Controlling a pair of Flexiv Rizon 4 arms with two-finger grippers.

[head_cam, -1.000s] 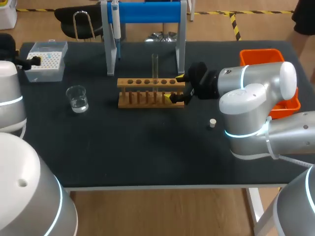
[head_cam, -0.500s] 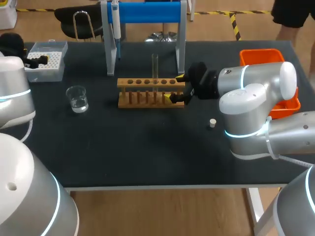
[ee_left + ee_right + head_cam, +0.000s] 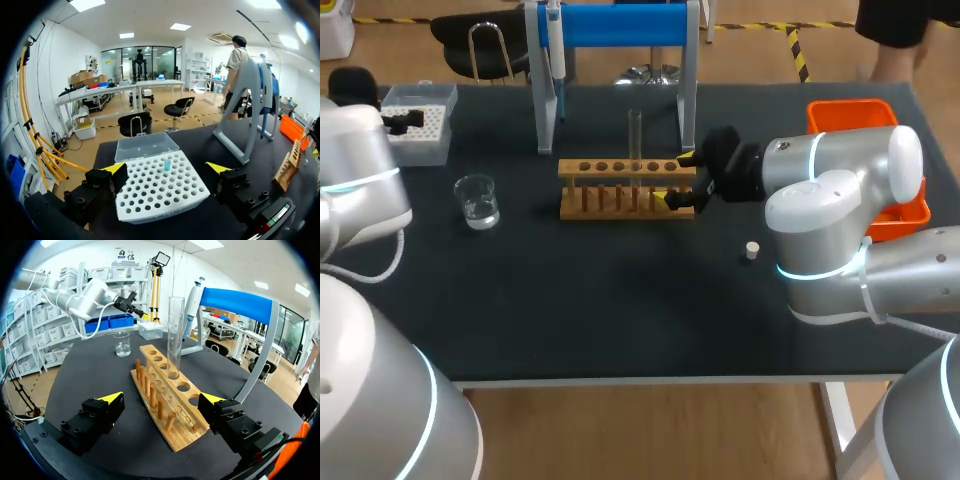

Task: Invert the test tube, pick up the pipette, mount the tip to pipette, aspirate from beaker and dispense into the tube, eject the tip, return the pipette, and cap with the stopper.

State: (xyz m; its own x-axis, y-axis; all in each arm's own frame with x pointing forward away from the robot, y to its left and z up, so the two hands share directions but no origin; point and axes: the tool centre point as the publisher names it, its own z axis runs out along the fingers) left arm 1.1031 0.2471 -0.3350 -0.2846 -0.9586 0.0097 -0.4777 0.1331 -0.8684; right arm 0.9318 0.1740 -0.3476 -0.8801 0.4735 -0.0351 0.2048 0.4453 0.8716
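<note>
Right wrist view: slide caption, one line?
Open right claw straddling the wooden test tube rack, glass test tube upright in it, beaker and stand-hung pipette beyond.

Standing here, I can't read any text, number, label or sign on anything on the table (image 3: pixel 620 320).
</note>
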